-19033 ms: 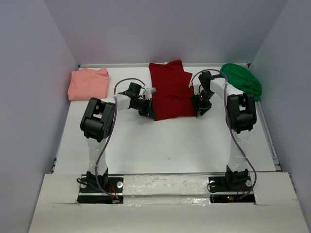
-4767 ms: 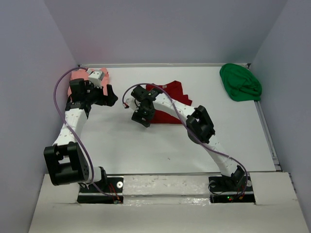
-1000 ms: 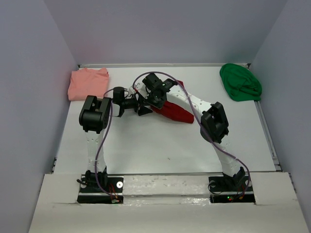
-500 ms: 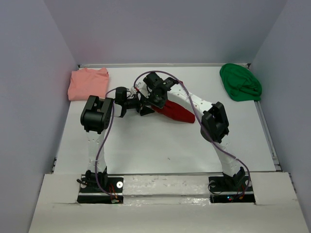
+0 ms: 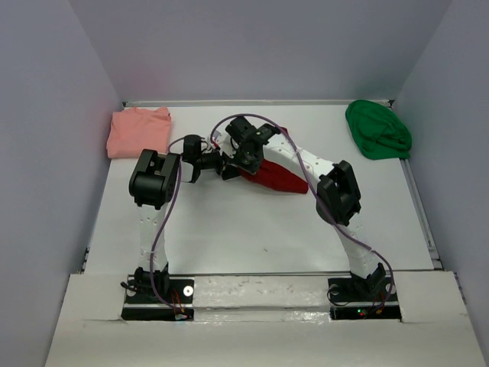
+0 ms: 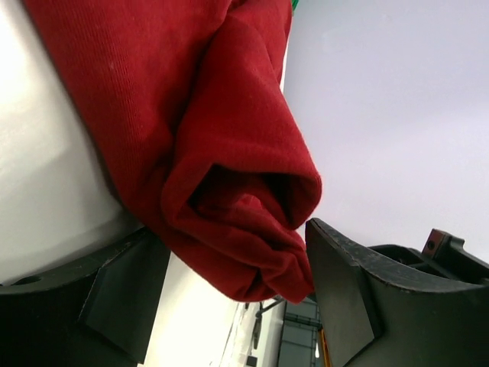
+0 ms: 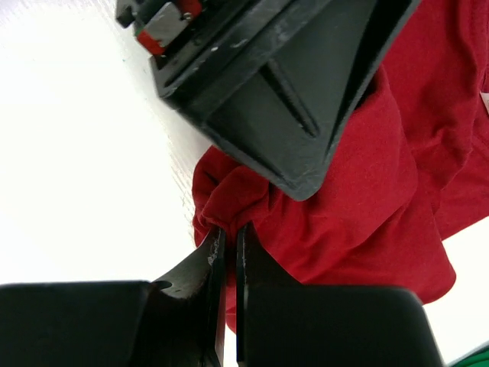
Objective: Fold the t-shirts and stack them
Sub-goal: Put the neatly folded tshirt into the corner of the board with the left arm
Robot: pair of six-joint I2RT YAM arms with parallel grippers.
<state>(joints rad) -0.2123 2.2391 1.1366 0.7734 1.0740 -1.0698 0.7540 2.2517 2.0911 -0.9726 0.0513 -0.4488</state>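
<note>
First, the near edge: both arm bases sit there on the worktop (image 5: 252,233). The left arm (image 5: 155,180) is elbowed up, and the right arm (image 5: 338,195) reaches long and leftward. The tools meet mid-worktop, very close to each other.

Right tool (image 7: 225,233): jaws pressed together, with a pinch of the dark red shirt (image 5: 275,176) caught at the tips. The cloth is bunched there and looks raised on that side. The rest trails off to the right onto the worktop.

Left tool (image 6: 233,252): jaws spread wide, gripping nothing. A thick rolled fold of the red cloth hangs between its fingers (image 6: 340,298). Whether the cloth touches them, I cannot tell.

Judgement: a second grasp is in hand, so that the shirt can be spread or carried from two points.
- The left tool wants to go a little deeper before closing, to take every layer of the roll and not just the outer skin.
- It should close slowly, since the right tool's body is just alongside and a knock looks possible.
- The right pinch should hold until the left one bites.
- Soft cloth will likely slip out of a shallow nip.

Farther back: the salmon-pink shirt (image 5: 139,131) lies folded flat at the far left corner, well apart from the tools. The green shirt (image 5: 378,130) is heaped, unfolded, at the far right corner.
</note>
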